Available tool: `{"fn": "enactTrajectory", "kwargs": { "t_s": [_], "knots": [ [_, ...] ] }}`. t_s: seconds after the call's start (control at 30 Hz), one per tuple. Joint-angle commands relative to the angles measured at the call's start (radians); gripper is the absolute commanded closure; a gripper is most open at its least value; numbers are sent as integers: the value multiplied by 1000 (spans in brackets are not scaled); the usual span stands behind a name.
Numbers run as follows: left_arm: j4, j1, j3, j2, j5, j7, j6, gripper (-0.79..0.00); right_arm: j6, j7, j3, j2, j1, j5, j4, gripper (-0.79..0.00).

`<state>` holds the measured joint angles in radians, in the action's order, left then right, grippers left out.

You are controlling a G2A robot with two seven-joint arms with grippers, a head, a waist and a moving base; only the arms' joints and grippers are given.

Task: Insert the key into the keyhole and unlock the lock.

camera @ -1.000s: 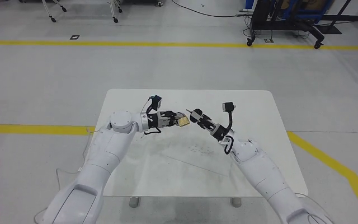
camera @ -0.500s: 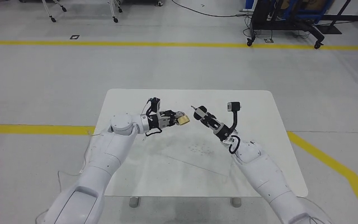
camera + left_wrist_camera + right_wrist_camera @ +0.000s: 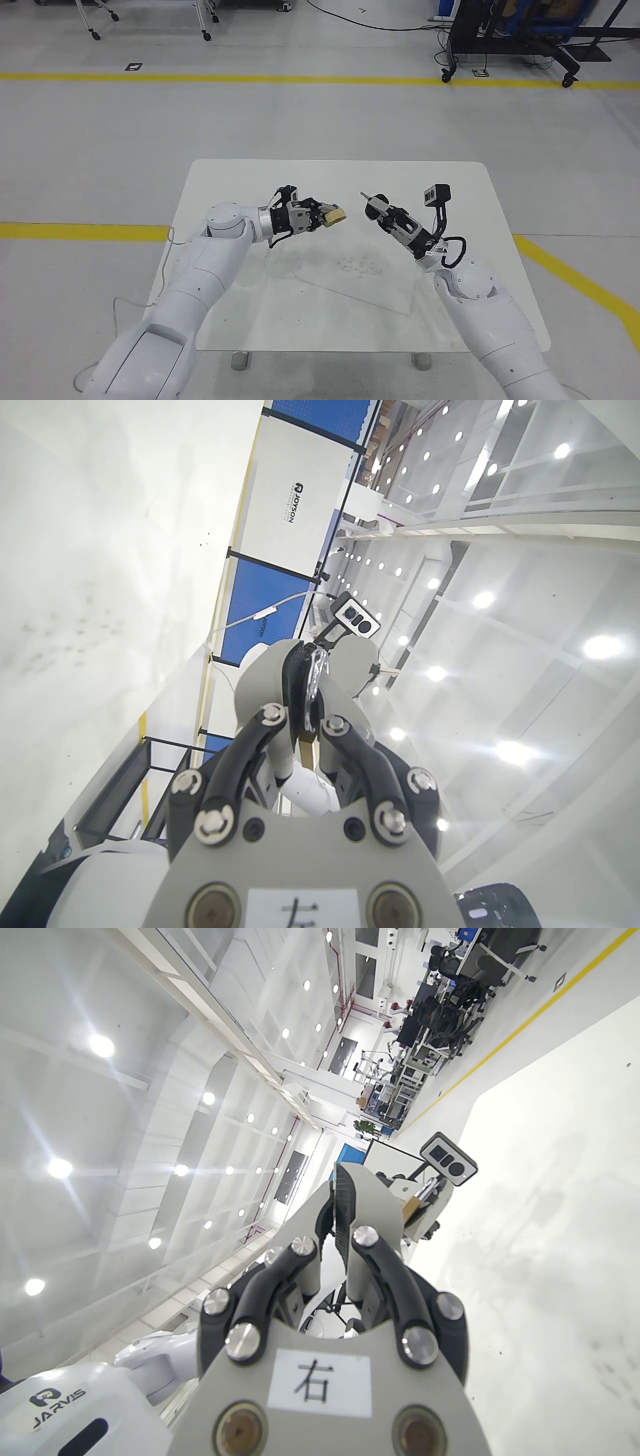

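Seen from above, the left gripper [image 3: 320, 214] has its fingers closed around a small brass-coloured padlock [image 3: 334, 214], held over the white rounded table [image 3: 250, 180]. The right gripper [image 3: 378, 206] pinches a thin silver metal key [image 3: 365, 196] whose blade points toward the lock. The blade tip and the lock body are apart, with a plain gap between them. I judge that both pieces are picked up and roughly facing each other, while inserting, turning and freeing the shackle are all left to do. The keyhole is too small to make out here, and I cannot tell whether the blade is level with it. In the left wrist view, the left gripper [image 3: 306, 680] is clamped on the padlock. Only the lock's shiny shackle [image 3: 318, 670] and a sliver of brass show between the pads. The key [image 3: 386, 671] shows farther off. In the right wrist view, the right gripper [image 3: 340, 1198] has its pads pressed nearly together. The key between them is hidden, so its seating cannot be judged. The padlock [image 3: 411, 1209] shows beyond, partly covered.
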<state>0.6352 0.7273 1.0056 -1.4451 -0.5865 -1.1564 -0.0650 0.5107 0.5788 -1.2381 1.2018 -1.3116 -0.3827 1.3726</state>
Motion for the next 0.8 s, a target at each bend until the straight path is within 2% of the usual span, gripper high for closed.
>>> {"fn": "enactTrajectory", "kwargs": {
  "t_s": [0.0, 0.1, 0.17, 0.27, 0.43, 0.5, 0.67, 0.77],
  "knots": [
    [0, 0, 0, 0, 0, 0, 0, 0, 0, 0, 0, 0, 0, 0, 0, 0],
    [0, 0, 0, 0, 0, 0, 0, 0, 0, 0, 0, 0, 0, 0, 0, 0],
    [38, 8, -3, -4, -13, 6, 1, 0, 0, 0, 0, 0, 0, 0, 0, 0],
    [57, 11, -9, -6, 14, 87, 9, 0, 0, 0, 0, 0, 0, 0, 0, 0],
    [56, 6, -4, -8, 43, 200, 48, 0, -160, -79, 6, 0, -29, 50, 43, 0],
    [56, 8, 4, -7, 40, 227, 59, 0, -208, -102, 2, -1, -48, 49, 76, 0],
    [62, 11, 9, -4, 62, 270, 48, 0, -407, -155, -9, -4, -93, 48, 170, 0],
    [65, 8, 2, -3, 87, 280, 40, 0, -409, -161, -12, -3, -95, 38, 180, 0]
  ]
}}
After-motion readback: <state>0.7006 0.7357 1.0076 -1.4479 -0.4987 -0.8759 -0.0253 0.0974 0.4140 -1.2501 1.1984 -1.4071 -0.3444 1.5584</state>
